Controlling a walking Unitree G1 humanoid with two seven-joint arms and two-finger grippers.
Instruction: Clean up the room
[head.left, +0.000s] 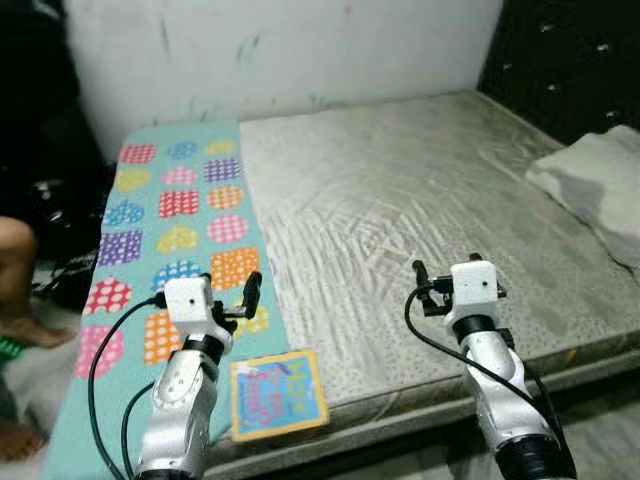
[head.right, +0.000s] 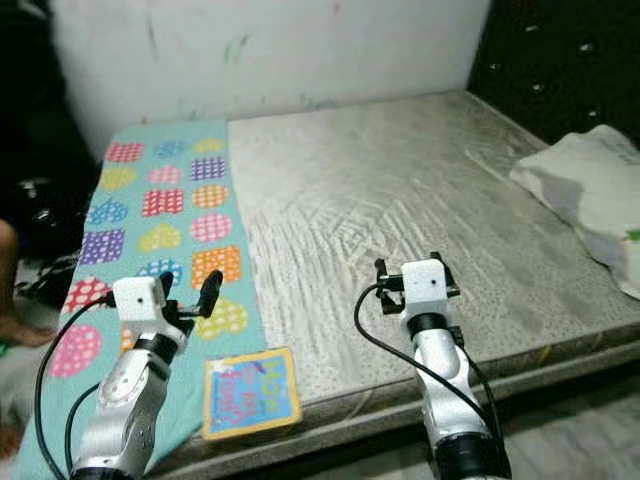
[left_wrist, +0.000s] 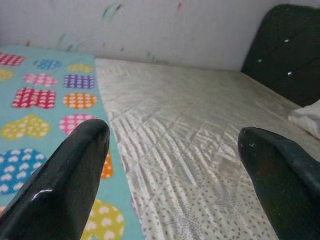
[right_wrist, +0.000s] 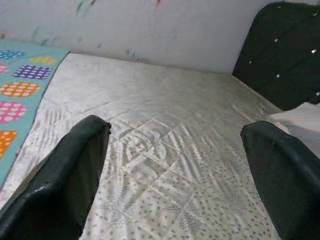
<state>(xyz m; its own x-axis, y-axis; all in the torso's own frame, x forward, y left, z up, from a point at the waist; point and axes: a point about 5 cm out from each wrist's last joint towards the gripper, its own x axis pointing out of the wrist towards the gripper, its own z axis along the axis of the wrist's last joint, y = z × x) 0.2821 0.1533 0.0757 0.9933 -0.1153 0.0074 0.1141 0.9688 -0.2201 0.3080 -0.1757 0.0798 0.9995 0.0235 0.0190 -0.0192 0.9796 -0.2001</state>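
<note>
A colourful children's book (head.left: 278, 393) lies flat at the front edge of the bed, partly on a teal mat (head.left: 180, 200) printed with bright hearts. The mat covers the left strip of the grey quilted mattress (head.left: 420, 190). My left gripper (head.left: 242, 298) hovers over the mat just behind the book, open and holding nothing. My right gripper (head.left: 432, 283) hovers over the bare mattress near the front edge, also open and empty. In the wrist views both pairs of black fingers (left_wrist: 75, 165) (right_wrist: 70, 165) stand wide apart.
A white pillow (head.left: 595, 185) lies at the bed's right side below a dark tufted headboard (head.left: 570, 60). A marked white wall (head.left: 280, 50) stands behind the bed. A person's leg (head.left: 15, 260) and foot (head.left: 15, 440) are on the floor at the left.
</note>
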